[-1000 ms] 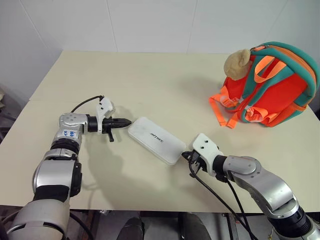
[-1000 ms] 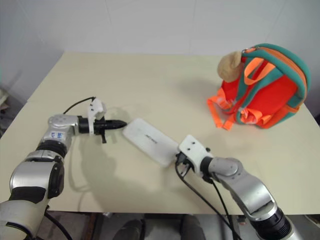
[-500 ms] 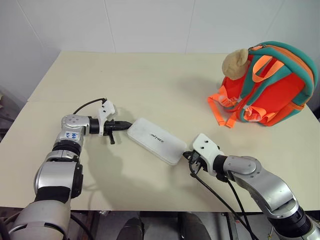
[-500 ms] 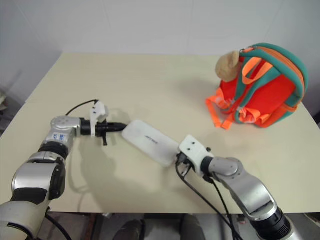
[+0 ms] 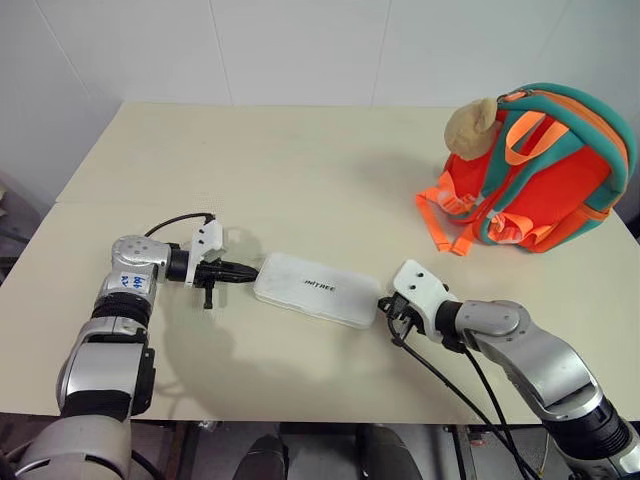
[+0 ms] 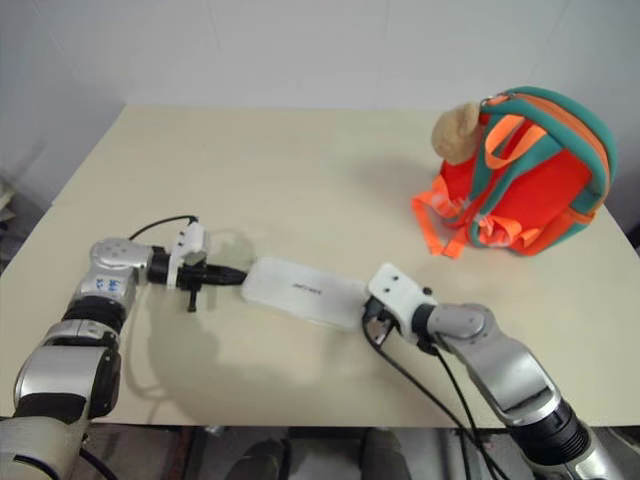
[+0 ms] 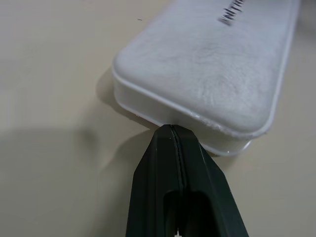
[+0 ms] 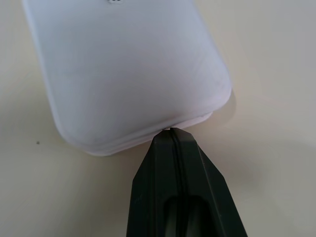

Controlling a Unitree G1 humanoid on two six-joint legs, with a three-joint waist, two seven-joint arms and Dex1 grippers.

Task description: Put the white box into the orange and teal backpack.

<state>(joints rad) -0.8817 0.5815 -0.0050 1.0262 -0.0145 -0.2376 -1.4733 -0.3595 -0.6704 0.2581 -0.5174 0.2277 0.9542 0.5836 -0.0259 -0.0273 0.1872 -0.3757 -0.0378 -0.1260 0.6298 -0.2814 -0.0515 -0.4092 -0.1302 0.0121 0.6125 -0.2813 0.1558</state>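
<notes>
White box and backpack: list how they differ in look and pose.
The white box lies flat and low on the table; the orange and teal backpack stands upright. The box is plain white with small dark lettering; the backpack is bright, with straps and a tan plush head. Both rest on the same table, well apart.

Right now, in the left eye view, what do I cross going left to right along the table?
Left tool, shut, tip at the white box's end → white box lying flat → right tool, shut, at its other end → orange and teal backpack, farther back on the table.
</notes>
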